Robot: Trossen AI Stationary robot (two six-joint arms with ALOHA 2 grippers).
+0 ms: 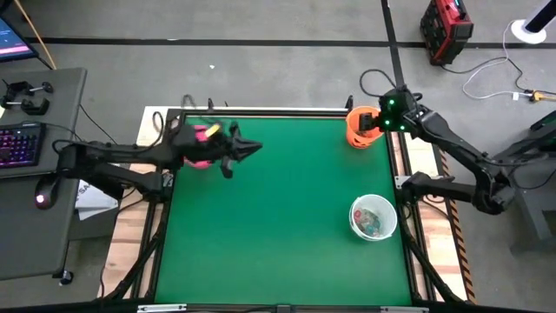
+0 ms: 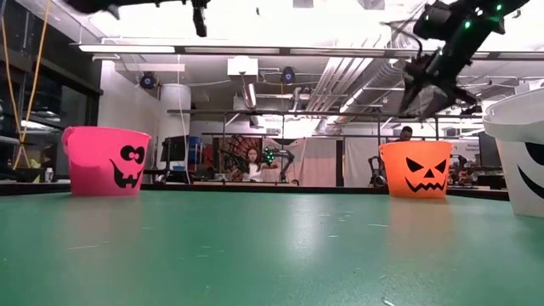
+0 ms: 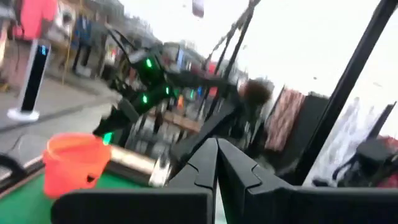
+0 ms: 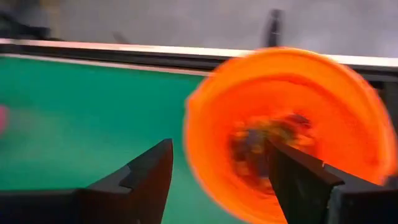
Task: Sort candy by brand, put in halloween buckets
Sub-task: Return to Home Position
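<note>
Down at four o'clock on the green bench (image 1: 278,239), candy (image 1: 373,220) lies heaped in the white bucket (image 1: 355,209). More shows as a dark blur inside the orange bucket (image 1: 351,130) at one o'clock. I judge these sweets light, crinkly and slippery, best pinched across the middle of the wrapper, not by a twisted end. All three pails look like thin, smooth, round plastic; the orange one and the pink bucket (image 2: 105,161) wear black grinning faces. My right jaws hang spread and empty above the orange rim. My left jaws are closed on nothing, raised just beyond the pink bucket at ten o'clock.
</note>
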